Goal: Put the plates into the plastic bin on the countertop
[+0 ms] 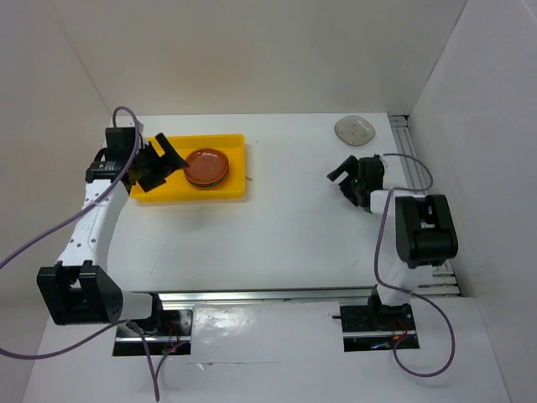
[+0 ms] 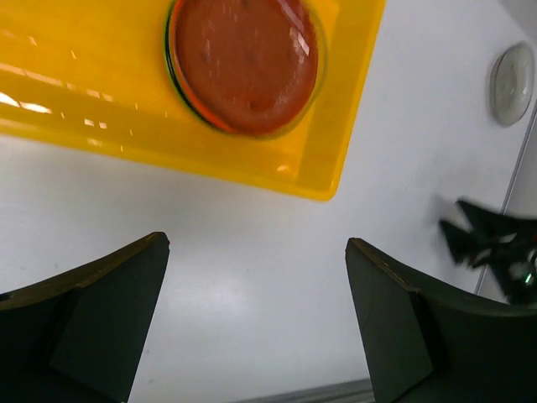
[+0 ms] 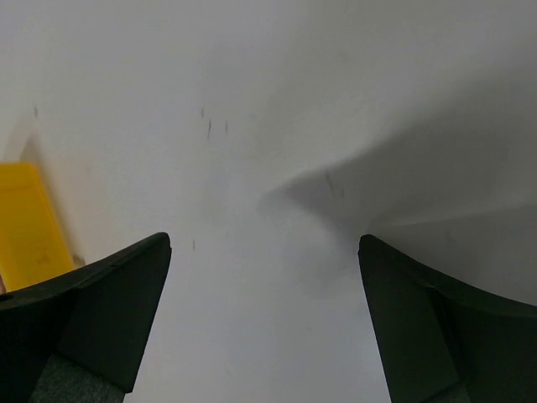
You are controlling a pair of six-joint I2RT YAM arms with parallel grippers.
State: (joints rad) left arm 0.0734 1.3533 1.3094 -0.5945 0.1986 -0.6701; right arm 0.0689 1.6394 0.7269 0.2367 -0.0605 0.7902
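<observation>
At the far-left part of the countertop (image 1: pixel 277 243) lies the plastic bin (image 1: pixel 193 195), its long side set roughly along the far edge, well within the left arm's reach. The left gripper (image 1: pixel 164 159) hangs above the bin's left end with its jaws spread wide and nothing between them, just beside the stack of plates (image 1: pixel 206 166) and not touching it. The wide stance fits a hand that has no load and needs clearance from the raised rim. The stack sits in the right half of the bin, an orange plate on top and a lime-green edge peeking out beneath it in the left wrist view. How many plates lie under it cannot be told. Nesting them in one pile leaves the rest of the bin's floor bare. The middle of the countertop carries nothing of the task. Near the far-right corner lies one smoky-grey plate (image 1: pixel 355 129), outside the bin and apparently the only plate yet to go in. The right gripper (image 1: pixel 346 178) hovers a little nearer than that plate and apart from it, jaws equally wide and empty. Its wrist camera shows only white surface between the fingers, so it is not yet lined up over the plate.
</observation>
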